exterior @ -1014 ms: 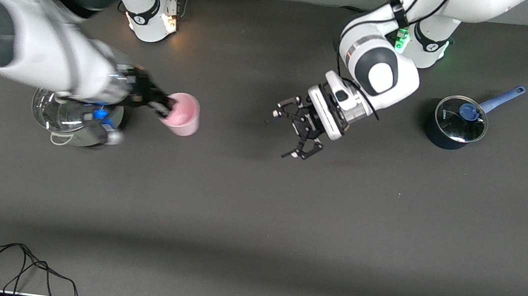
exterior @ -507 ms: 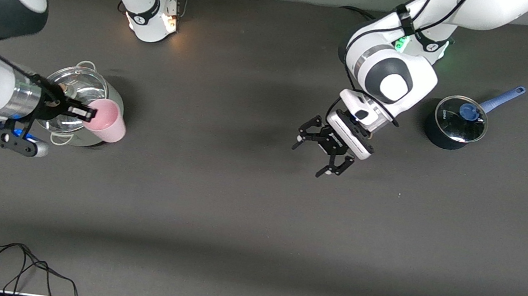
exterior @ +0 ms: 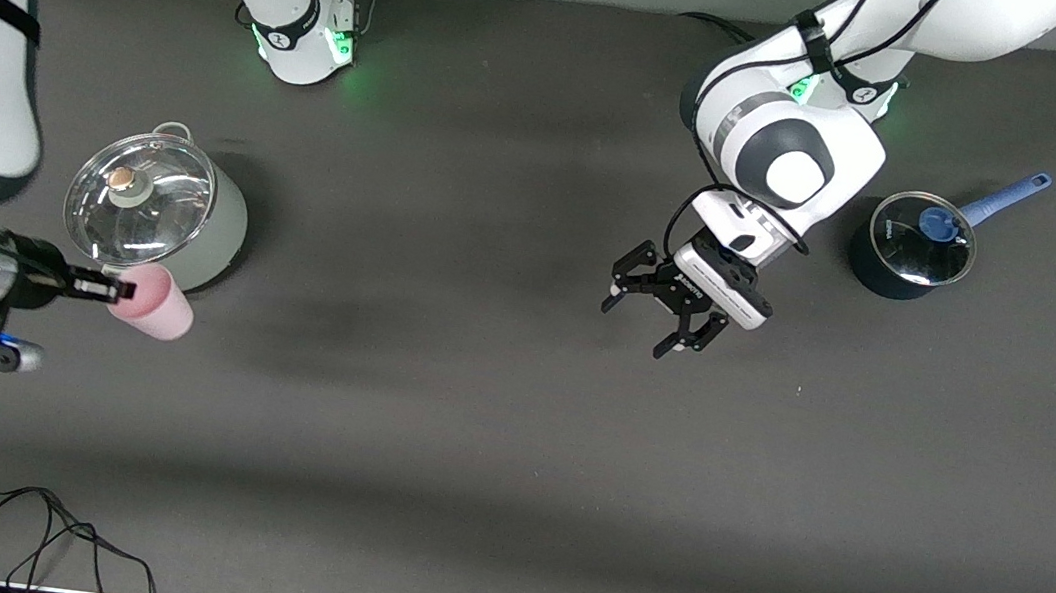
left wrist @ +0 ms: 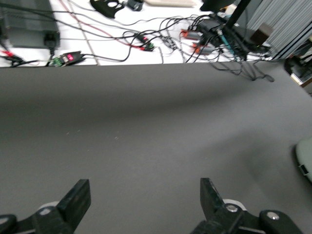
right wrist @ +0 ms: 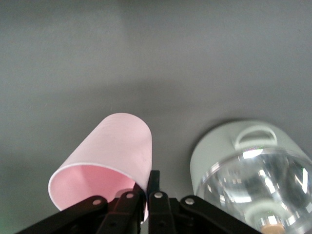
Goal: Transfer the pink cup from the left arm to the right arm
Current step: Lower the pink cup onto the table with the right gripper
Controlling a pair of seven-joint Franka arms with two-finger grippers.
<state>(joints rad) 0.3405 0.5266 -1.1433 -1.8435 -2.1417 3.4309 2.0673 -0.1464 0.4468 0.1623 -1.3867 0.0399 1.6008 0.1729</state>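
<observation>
The pink cup (exterior: 156,303) hangs tilted on its side in my right gripper (exterior: 118,290), over the table beside the lidded pot. In the right wrist view the right gripper (right wrist: 148,183) is shut on the rim of the pink cup (right wrist: 112,148), one finger inside and one outside. My left gripper (exterior: 636,327) is open and empty, high over the bare middle of the table toward the left arm's end. In the left wrist view the left gripper (left wrist: 145,192) has only dark mat between its spread fingers.
A pale-green pot with a glass lid (exterior: 147,199) stands toward the right arm's end and shows in the right wrist view (right wrist: 248,165). A dark saucepan with a blue handle (exterior: 912,245) stands toward the left arm's end. A black cable (exterior: 6,525) lies at the table's near edge.
My right gripper has carried the pink cup away from the middle, past the lidded pot, toward the right arm's end. My left gripper has drawn back a little toward the left arm's end.
</observation>
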